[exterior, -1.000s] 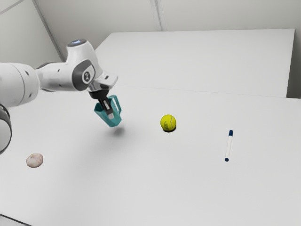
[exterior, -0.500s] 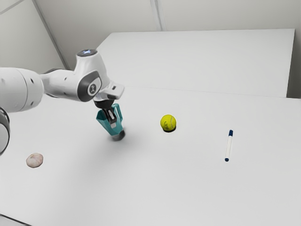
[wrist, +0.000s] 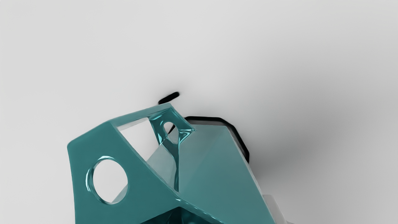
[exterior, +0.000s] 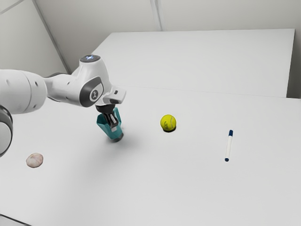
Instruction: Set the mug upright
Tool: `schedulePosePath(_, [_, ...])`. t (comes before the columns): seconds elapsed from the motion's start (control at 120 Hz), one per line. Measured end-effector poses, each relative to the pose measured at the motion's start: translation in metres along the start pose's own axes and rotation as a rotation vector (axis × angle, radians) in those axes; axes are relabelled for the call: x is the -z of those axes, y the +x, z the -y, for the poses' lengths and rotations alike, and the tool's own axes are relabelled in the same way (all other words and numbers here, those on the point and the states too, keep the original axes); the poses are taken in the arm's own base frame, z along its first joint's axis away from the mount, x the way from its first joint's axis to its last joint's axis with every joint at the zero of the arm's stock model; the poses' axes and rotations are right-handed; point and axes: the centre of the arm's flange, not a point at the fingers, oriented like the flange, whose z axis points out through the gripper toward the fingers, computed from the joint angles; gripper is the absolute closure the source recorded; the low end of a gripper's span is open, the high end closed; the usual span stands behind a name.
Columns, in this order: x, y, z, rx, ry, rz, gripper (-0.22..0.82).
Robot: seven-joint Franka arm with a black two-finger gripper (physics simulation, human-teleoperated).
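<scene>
The teal, faceted mug (exterior: 107,129) is low over the table in the exterior view, its mouth up and leaning slightly toward that view's left. My gripper (exterior: 113,126) reaches down onto it from above and is shut on its body. A dark shadow meets the mug's base, and whether the base touches the table I cannot tell. In the wrist view the mug (wrist: 217,168) shows its side wall and angular handle with a round hole. There, the pale fingertip of my gripper (wrist: 272,206) lies along the outer wall; the opposite finger is hidden behind the mug.
On the white table (exterior: 188,188), a yellow tennis ball (exterior: 168,123) lies to the exterior view's right of the mug. A white marker with dark blue ends (exterior: 229,147) is farther right. A garlic bulb (exterior: 34,160) lies at the exterior view's left.
My hand has come down with the mug, shifting slightly toward the exterior view's right. The mug has turned more upright, and its base now meets its shadow.
</scene>
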Motion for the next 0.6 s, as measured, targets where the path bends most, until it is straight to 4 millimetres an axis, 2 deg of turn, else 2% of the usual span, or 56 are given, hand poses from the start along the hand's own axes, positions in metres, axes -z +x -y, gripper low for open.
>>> schedulePosePath(0.142, [-0.0035, -0.0008, -0.0014, 0.012, 0.001, -0.001, 0.78])
schedulePosePath(0.3, [-0.0045, -0.0007, -0.0021, 0.022, 0.001, -0.006, 0.73])
schedulePosePath(0.6, [-0.0045, -0.0003, -0.0022, 0.034, 0.001, -0.012, 0.54])
